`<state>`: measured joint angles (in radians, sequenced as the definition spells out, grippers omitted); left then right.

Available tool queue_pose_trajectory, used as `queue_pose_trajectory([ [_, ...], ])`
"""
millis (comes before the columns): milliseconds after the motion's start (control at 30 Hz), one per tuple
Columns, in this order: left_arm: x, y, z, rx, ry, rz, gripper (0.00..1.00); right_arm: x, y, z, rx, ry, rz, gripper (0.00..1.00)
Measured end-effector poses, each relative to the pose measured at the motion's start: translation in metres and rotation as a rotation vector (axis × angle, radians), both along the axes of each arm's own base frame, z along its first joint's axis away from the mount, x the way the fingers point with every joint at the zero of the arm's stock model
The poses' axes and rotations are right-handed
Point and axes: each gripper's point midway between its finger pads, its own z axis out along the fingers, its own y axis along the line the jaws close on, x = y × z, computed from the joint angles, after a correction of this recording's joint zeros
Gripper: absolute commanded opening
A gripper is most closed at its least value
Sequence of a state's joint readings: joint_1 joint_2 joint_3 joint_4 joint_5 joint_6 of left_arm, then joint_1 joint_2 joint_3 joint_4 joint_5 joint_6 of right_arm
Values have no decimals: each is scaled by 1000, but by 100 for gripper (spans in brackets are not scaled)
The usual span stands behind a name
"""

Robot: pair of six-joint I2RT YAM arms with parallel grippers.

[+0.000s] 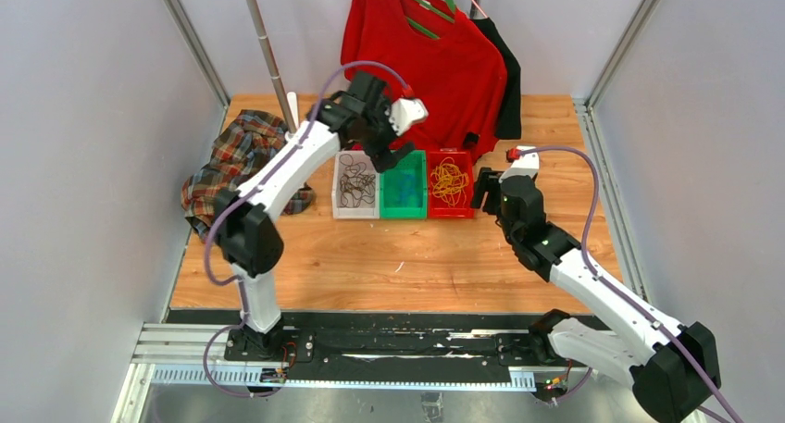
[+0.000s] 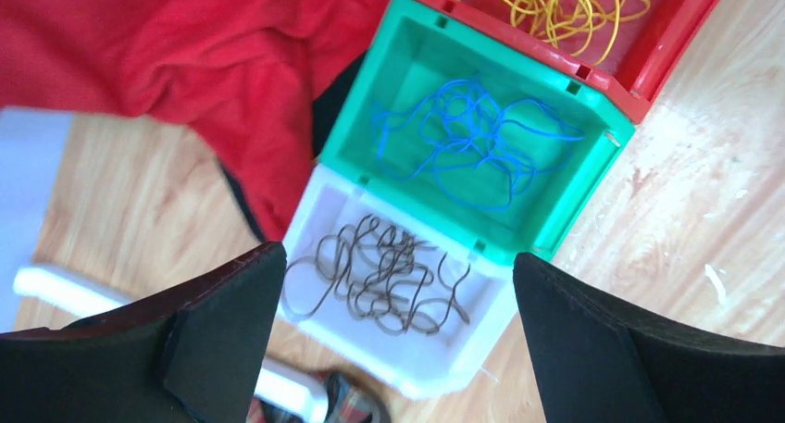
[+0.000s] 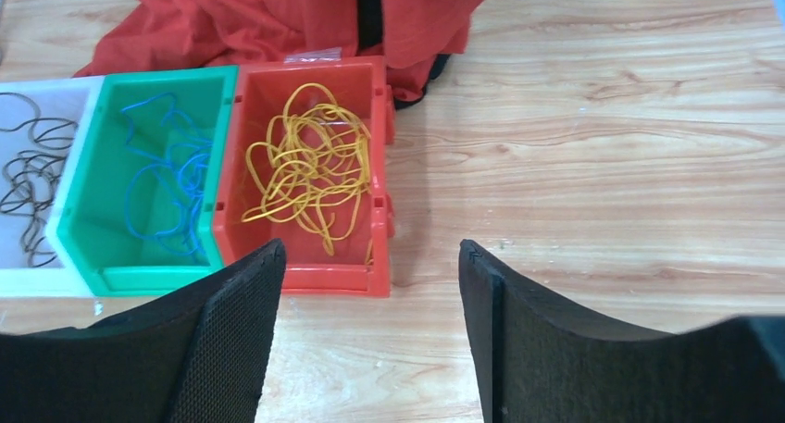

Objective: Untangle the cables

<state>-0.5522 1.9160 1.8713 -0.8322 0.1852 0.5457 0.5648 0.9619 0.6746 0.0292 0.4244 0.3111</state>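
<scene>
Three bins stand side by side at the table's back. The white bin (image 1: 337,205) holds black cables (image 1: 355,187), the green bin (image 1: 407,212) holds blue cables (image 1: 404,188), the red bin (image 1: 451,212) holds yellow-orange cables (image 1: 449,180). My left gripper (image 1: 391,153) hovers open and empty above the white and green bins; in its wrist view the black cables (image 2: 389,275) and blue cables (image 2: 467,143) lie below. My right gripper (image 1: 481,190) is open and empty just right of the red bin; its view shows the yellow cables (image 3: 310,168).
A red shirt (image 1: 435,53) on a green hanger hangs behind the bins, with a black garment (image 1: 507,80) beside it. A plaid cloth (image 1: 231,155) lies at the left edge. A metal pole (image 1: 264,43) stands at the back left.
</scene>
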Motion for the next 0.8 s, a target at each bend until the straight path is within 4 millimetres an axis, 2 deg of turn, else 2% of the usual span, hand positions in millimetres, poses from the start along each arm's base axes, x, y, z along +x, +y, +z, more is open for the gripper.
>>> queue_pose_trajectory([
  [100, -7, 26, 48, -92, -42, 57, 98, 1, -10, 1, -28, -9, -45, 71],
  [200, -14, 79, 95, -211, -110, 177, 98, 2, -27, 3, -70, -42, -123, 74],
  [267, -21, 126, 112, -277, -169, 291, 98, 0, -45, -2, -125, -70, -194, 74],
  [333, -28, 166, 111, -325, -207, 403, 98, -1, -63, -12, -204, -75, -255, 74],
  [400, -36, 197, 94, -360, -206, 500, 98, -1, -77, -21, -286, -59, -305, 74],
  [467, -42, 223, 62, -389, -183, 593, 98, 3, -97, -29, -348, -33, -387, 74],
  [567, -51, 249, -5, -408, -104, 711, 98, 3, -137, -42, -384, 15, -526, 74],
  [600, -57, 255, -33, -407, -63, 750, 98, 0, -150, -45, -380, 21, -568, 74],
  [667, -71, 260, -76, -405, 8, 800, 98, -8, -179, -53, -360, 25, -653, 74],
  [733, -82, 260, -111, -408, 58, 832, 98, -16, -199, -63, -344, 32, -714, 74],
  [800, -89, 257, -134, -424, 73, 851, 98, -19, -210, -72, -332, 36, -735, 74],
])
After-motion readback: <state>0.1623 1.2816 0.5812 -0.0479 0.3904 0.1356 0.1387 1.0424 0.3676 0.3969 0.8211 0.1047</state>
